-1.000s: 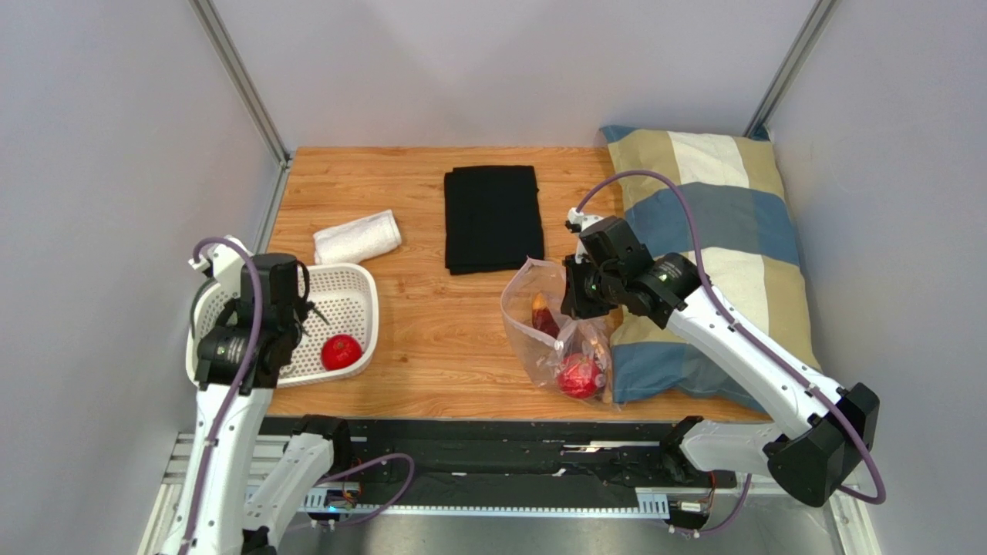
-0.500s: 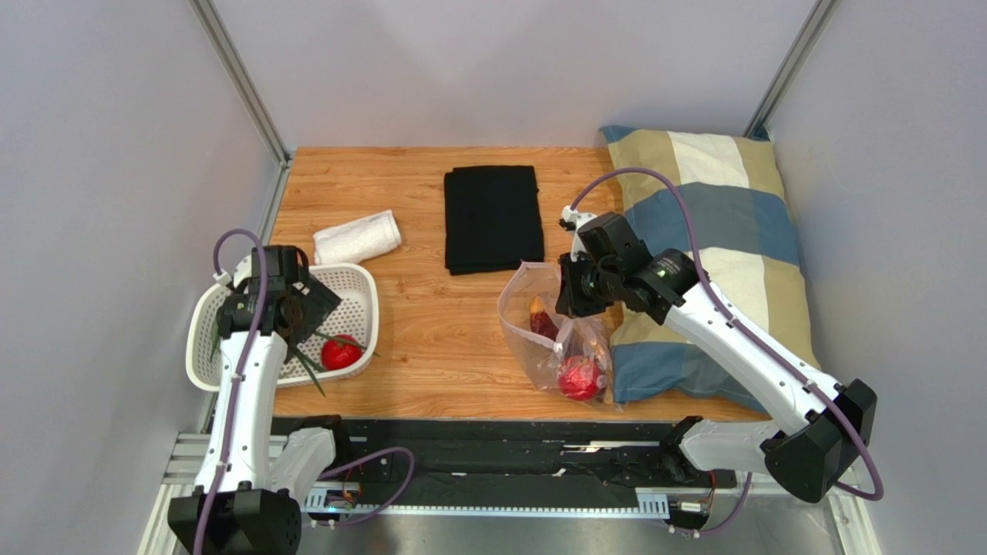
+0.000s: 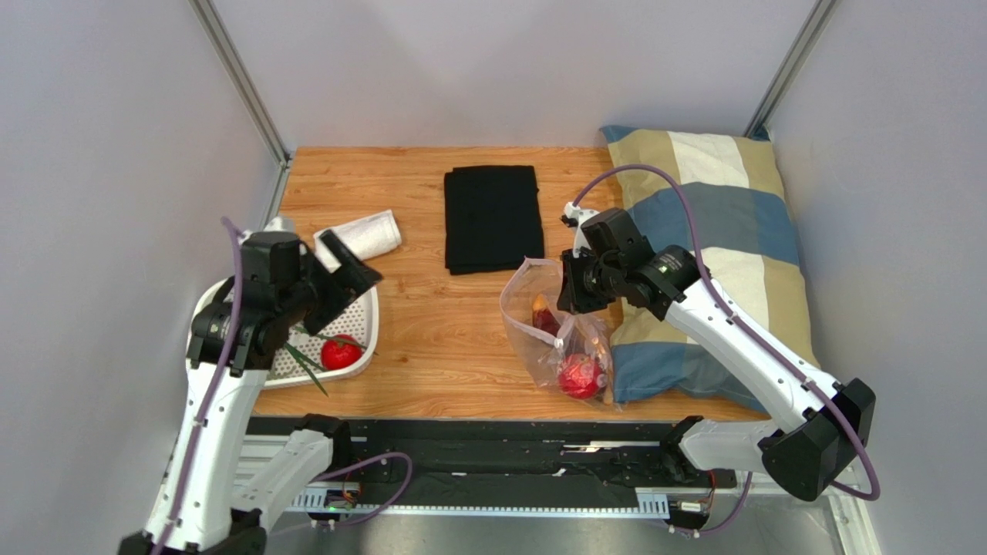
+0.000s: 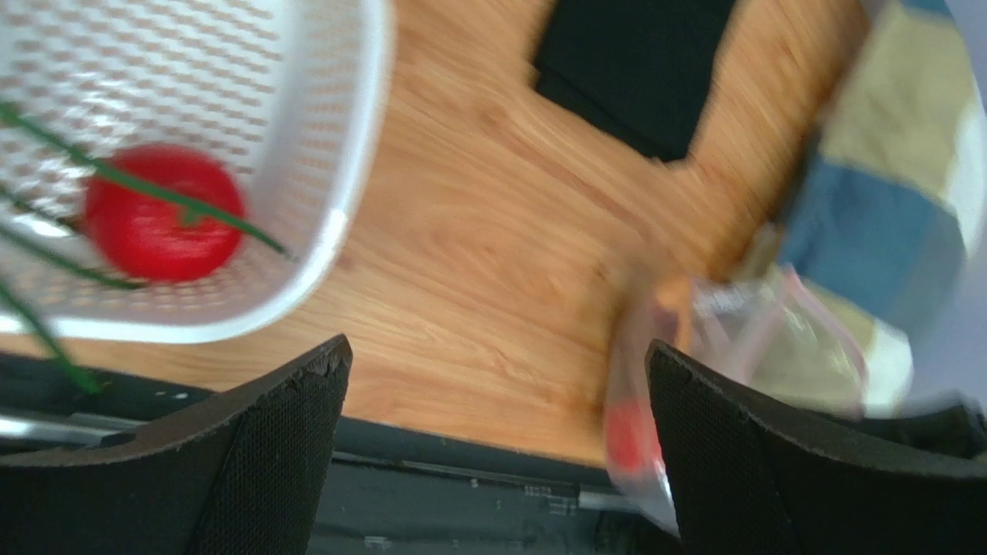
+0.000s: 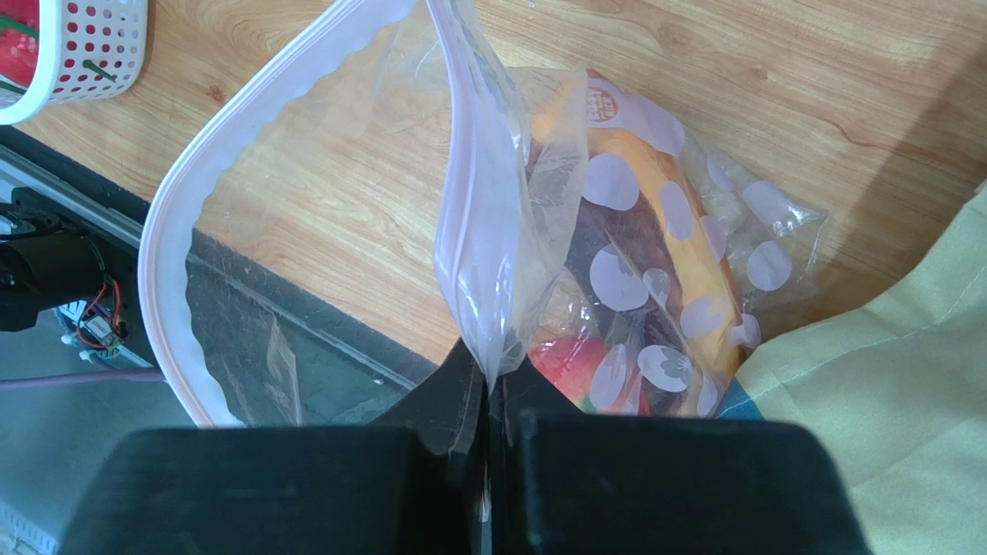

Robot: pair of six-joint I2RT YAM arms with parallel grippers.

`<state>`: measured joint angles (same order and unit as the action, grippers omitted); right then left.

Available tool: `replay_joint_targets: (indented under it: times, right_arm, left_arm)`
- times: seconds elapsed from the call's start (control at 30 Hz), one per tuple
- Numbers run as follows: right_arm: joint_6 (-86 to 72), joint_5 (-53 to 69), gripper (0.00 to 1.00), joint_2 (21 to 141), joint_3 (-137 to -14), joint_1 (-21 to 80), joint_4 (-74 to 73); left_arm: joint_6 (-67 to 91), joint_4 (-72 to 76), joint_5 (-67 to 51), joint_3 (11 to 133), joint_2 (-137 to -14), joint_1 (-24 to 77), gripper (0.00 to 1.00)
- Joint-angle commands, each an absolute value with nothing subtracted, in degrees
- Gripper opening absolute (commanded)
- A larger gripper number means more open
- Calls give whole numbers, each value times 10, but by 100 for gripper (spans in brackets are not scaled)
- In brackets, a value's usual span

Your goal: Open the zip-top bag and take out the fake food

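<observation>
The left end effector (image 4: 496, 353) is spread wide by the basket (image 4: 353, 150). The right end effector (image 5: 492, 387) pinches the edge of the bag (image 5: 498, 231).

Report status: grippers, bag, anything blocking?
Left gripper open, empty, beside white basket. Right gripper shut on zip-top bag rim, mouth open. Orange piece, red fruit inside bag; second red fruit, green bunch in basket. Nothing blocking.

A wide strip of bare surface (image 3: 446, 330) lies open between the white basket (image 3: 373, 315) and the zip-top bag (image 3: 524, 338). The bag's mouth stands open toward that strip, its edge pinched by the right tool (image 3: 571, 291). The pillow (image 3: 741, 220) blocks the bag's right side. The black cloth (image 3: 494, 217) and the rolled towel (image 3: 359, 236) lie flat farther back, well apart.
</observation>
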<state>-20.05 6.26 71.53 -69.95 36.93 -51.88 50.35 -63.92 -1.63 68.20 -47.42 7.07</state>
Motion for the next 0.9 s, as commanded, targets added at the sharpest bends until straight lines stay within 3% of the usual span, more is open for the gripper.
replay_joint_targets:
  times: [0.0,0.13,0.27,0.4,0.47,0.53,0.7,0.77,0.87]
  right_arm:
    - [-191,72,0,720,-729,366,-508]
    - [-200,76,0,720,-729,365,-503]
    - [-208,73,0,719,-732,365,-497]
    - [-217,83,0,719,-741,365,-496]
    - [-227,90,0,719,-742,365,-495]
    - [-235,102,0,718,-743,366,-490]
    - [-238,115,0,726,-764,375,-484]
    - [-243,118,0,734,-774,378,-484]
    - [-254,125,0,743,-795,385,-479]
  left_arm:
    - [520,-558,-36,752,-547,225,99]
    - [492,-516,-22,817,-634,398,91]
    - [450,-440,-73,853,-723,478,82]
    - [456,-326,-149,835,-767,500,71]
    - [464,-297,-185,832,-787,500,59]
    - [471,-262,-202,833,-799,500,37]
    - [471,-293,-191,859,-838,499,32]
    - [471,-328,-158,862,-840,495,15]
    - [486,-304,-175,819,-821,478,15]
